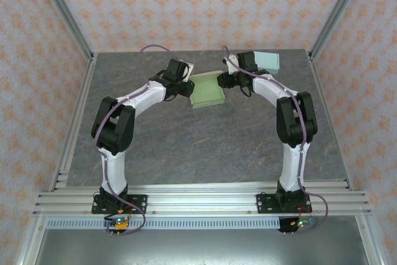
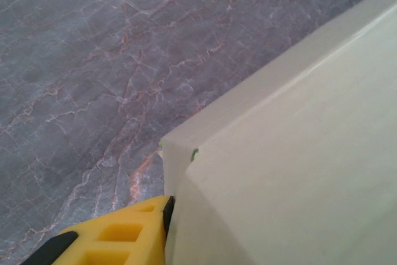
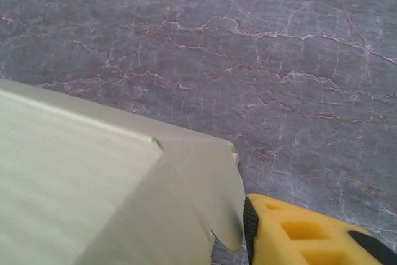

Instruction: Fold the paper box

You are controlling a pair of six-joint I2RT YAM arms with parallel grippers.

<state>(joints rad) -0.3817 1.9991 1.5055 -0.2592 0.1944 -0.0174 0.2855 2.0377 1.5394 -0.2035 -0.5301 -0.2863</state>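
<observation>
Green paper box on table

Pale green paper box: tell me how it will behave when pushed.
The pale green paper box is thin folded sheet, so probably light and apt to slide on the smooth grey table. Its walls likely flex if squeezed. The loose corner flap may spring open.

Entry: you have no legible text, label, brand, number or sign to record. The paper box shows plain pale green faces, the desk only grey marbled veining, and the walls only a repeating orange ornament. The small lit boards at the arm bases are too small to read.
</observation>
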